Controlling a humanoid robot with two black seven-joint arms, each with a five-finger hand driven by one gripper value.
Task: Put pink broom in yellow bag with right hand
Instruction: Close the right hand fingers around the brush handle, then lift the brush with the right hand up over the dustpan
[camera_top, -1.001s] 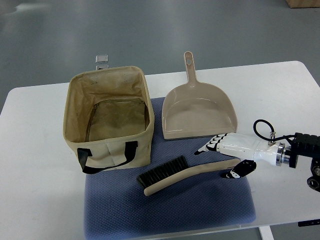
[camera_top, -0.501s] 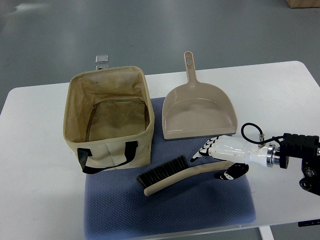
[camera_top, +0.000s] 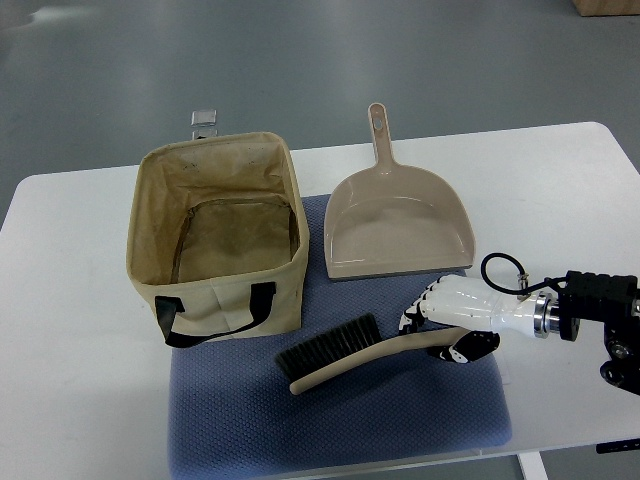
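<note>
The pink broom (camera_top: 352, 358), a hand brush with dark bristles and a beige-pink handle, lies flat on the blue mat (camera_top: 350, 425) in front of the bag. My right hand (camera_top: 441, 330) comes in from the right edge and sits over the handle's right end. Its fingers (camera_top: 418, 308) curl over the top of the handle and the thumb (camera_top: 472, 345) presses from the near side. The yellow bag (camera_top: 228, 300), an open cloth tote with black straps, stands upright at the left with nothing visible inside.
A beige-pink dustpan (camera_top: 397, 228) lies behind the hand, its handle pointing away. The mat rests on a white table (camera_top: 70, 350), whose near edge runs just below the mat. A small metal clip (camera_top: 204, 119) sits behind the bag.
My right hand lowered a little over the broom's handle end and its fingers curled down around it. The broom shifted slightly; the bag and dustpan stayed put.
</note>
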